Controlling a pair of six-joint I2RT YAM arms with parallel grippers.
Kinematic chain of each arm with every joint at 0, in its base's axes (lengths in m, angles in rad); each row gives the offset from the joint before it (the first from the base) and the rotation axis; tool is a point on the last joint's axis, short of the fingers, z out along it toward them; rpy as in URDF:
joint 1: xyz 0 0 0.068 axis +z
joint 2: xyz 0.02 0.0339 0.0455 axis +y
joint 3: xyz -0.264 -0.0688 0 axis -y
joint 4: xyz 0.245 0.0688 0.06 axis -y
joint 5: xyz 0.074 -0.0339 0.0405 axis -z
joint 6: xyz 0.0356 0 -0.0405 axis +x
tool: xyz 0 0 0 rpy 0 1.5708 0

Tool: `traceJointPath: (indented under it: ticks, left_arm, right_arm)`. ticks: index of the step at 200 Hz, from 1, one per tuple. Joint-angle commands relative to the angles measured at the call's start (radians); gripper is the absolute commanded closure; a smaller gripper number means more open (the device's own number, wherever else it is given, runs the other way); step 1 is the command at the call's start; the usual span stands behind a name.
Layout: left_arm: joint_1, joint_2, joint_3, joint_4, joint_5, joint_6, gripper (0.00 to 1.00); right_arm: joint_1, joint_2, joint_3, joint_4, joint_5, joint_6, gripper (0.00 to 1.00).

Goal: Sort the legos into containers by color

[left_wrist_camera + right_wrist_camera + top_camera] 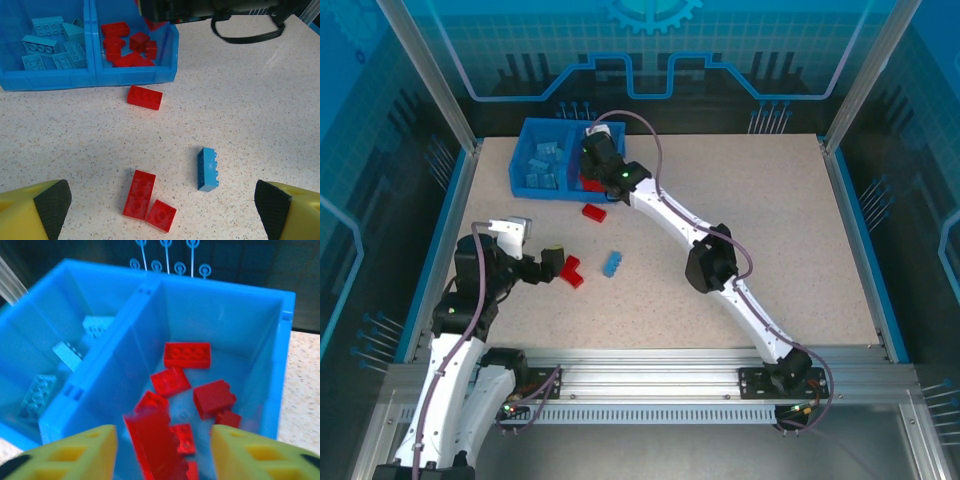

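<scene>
Right end effector (161, 437) spread over bin (281, 315), legos (144, 97) on open table (260, 110)

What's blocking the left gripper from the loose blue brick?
Nothing visible. The left gripper hangs open over the table, with the blue brick just ahead, slightly right of centre. Two red bricks lie left of it, apart from it.
</scene>
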Motion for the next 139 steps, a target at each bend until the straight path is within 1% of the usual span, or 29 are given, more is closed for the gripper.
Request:
traceJointPath:
  ticks: [1, 7, 23, 42, 53, 71, 84, 93, 103, 113, 126, 139]
  left_arm:
    - [-0.003, -0.003, -0.007, -0.003, -0.002, 0.015, 0.01]
    - [-0.003, -0.003, -0.006, -0.006, -0.001, 0.015, 0.01]
    - [-0.003, -0.003, -0.004, -0.009, -0.004, 0.017, 0.01]
    - [-0.003, -0.001, -0.004, -0.008, -0.004, 0.017, 0.01]
    - [-0.003, -0.004, -0.004, -0.009, -0.002, 0.014, 0.01]
    - [-0.003, -0.007, -0.004, -0.011, -0.001, 0.011, 0.01]
    - [-0.003, -0.007, -0.004, -0.008, 0.001, 0.01, 0.01]
    - [-0.003, -0.007, -0.004, -0.004, 0.004, 0.008, 0.01]
    - [-0.003, -0.004, -0.004, -0.001, 0.007, 0.005, 0.01]
    - [-0.003, 0.0, -0.004, 0.001, 0.011, 0.002, 0.01]
    - [-0.003, 0.002, -0.005, 0.003, 0.015, -0.001, 0.01]
    - [-0.003, 0.003, -0.004, 0.0, 0.014, -0.003, 0.01]
  right_arm:
    - [0.0, -0.012, 0.078, 0.185, 0.043, -0.007, 0.29]
    - [-0.001, -0.021, 0.078, 0.19, 0.045, -0.005, 0.26]
    - [-0.001, -0.054, 0.077, 0.166, 0.03, 0.003, 0.23]
    - [-0.001, -0.114, 0.069, 0.083, -0.049, -0.018, 0.18]
    - [-0.002, -0.161, 0.05, 0.014, -0.133, -0.047, 0.15]
    - [-0.003, -0.253, -0.019, -0.114, -0.319, -0.137, 0.1]
    - [-0.001, -0.332, -0.124, -0.173, -0.452, -0.199, 0.1]
    - [0.004, -0.395, -0.226, -0.189, -0.497, -0.231, 0.1]
    - [0.011, -0.459, -0.337, -0.198, -0.51, -0.255, 0.1]
    - [0.02, -0.504, -0.439, -0.211, -0.476, -0.257, 0.1]
    - [0.027, -0.533, -0.522, -0.227, -0.427, -0.233, 0.09]
    - [0.025, -0.538, -0.592, -0.228, -0.408, -0.184, 0.09]
